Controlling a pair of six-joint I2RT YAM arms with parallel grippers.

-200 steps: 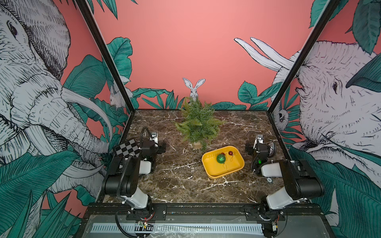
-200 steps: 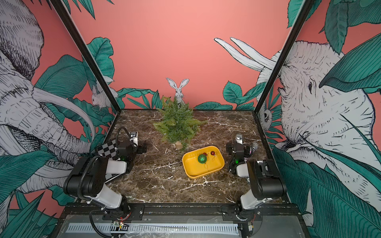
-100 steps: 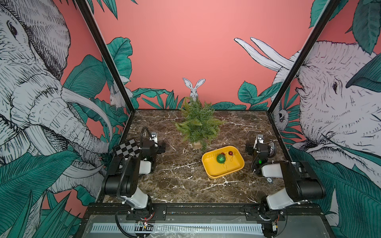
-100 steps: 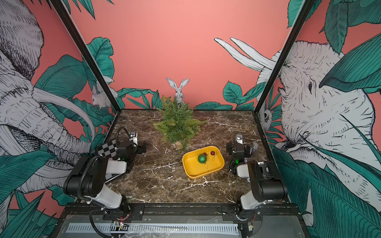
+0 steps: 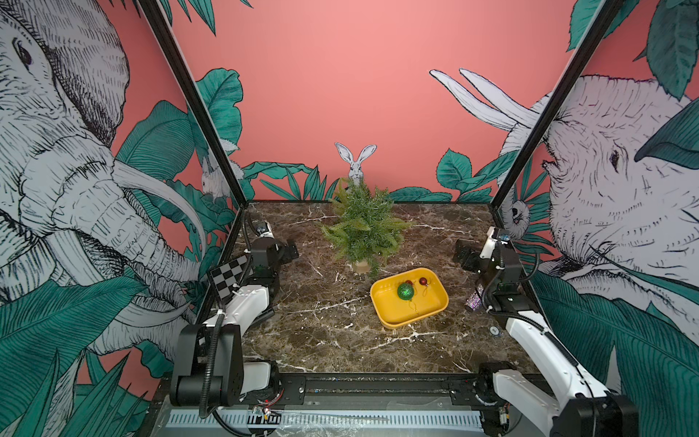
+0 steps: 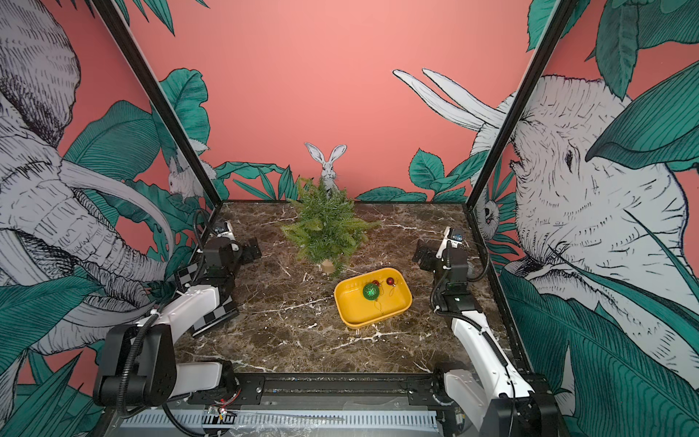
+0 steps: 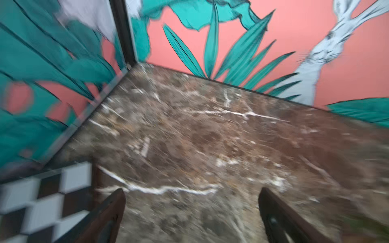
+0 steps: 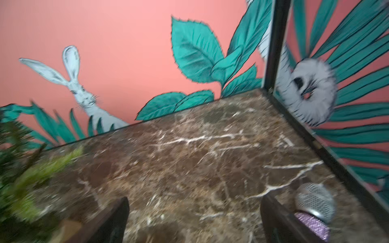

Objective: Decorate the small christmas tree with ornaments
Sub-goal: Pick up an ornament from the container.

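Observation:
The small christmas tree (image 5: 363,227) (image 6: 327,227) stands in its tan pot at the middle back of the marble table. Just in front of it to the right is a yellow tray (image 5: 389,321) (image 6: 353,321). The tray holds the ornaments: a glittery green ball (image 5: 405,291) (image 6: 370,291) and two small dark-red balls (image 5: 423,281) (image 6: 390,281). My left gripper (image 5: 289,251) (image 7: 191,190) is at the left wall, open and empty. At the right wall, my right gripper (image 5: 463,253) (image 8: 194,197) is also open and empty. Blurred tree branches (image 8: 21,172) show in the right wrist view.
A checkerboard card (image 5: 229,276) (image 7: 42,202) leans at the left wall beside my left arm. A glittery silver-purple cylinder (image 5: 473,300) (image 8: 313,210) lies by the right wall next to my right arm. A small round disc (image 5: 494,332) sits near it. Painted walls close in three sides.
Both grippers have lifted a little and shifted toward the back wall. Both wrist views are motion-blurred. The tree, tray and ornaments have not moved.

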